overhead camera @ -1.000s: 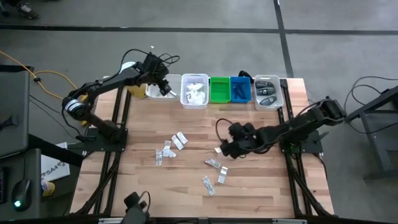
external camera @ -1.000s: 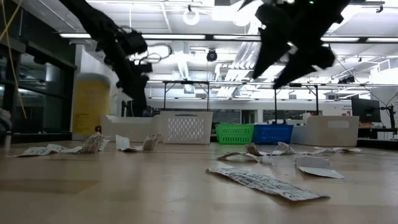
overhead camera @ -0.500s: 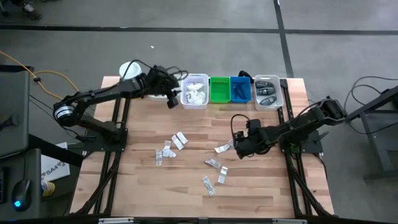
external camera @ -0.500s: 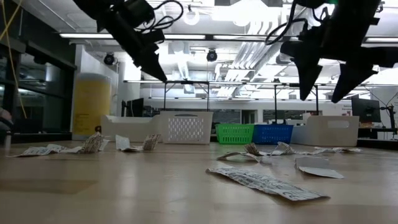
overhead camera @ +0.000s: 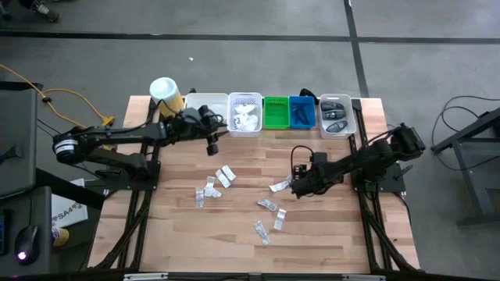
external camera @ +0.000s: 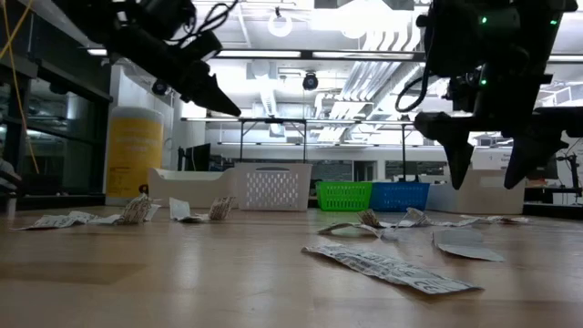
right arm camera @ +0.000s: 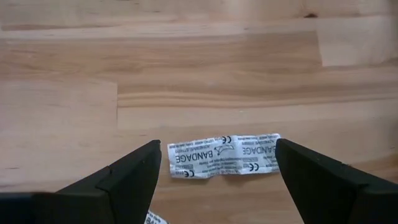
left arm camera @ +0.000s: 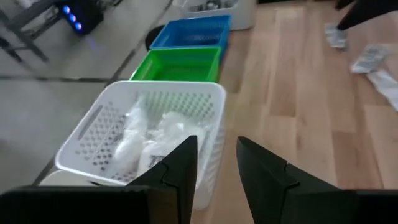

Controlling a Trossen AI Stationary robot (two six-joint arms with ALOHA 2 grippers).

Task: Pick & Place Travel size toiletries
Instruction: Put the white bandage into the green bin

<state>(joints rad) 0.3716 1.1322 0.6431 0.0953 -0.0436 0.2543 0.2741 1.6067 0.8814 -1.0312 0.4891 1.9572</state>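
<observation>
Several small clear and white sachets lie flat on the wooden table: one group, another, and a single printed sachet. More sachets fill the white basket. My right gripper hangs open just above the table. In the right wrist view the single sachet lies between its spread fingers, untouched. My left gripper is open and empty, above the table just in front of the white basket.
A row of bins stands along the far edge: a white tub, the white basket, a green basket, a blue basket and a pale tray with dark items. A yellow canister with a white lid stands at the far left corner.
My left gripper has drawn back from over the far-left white tub toward the near edge, past the white basket's front. My right gripper has shifted slightly right, tipped its fingers downward and come lower over the single sachet. The sachets have not moved.
</observation>
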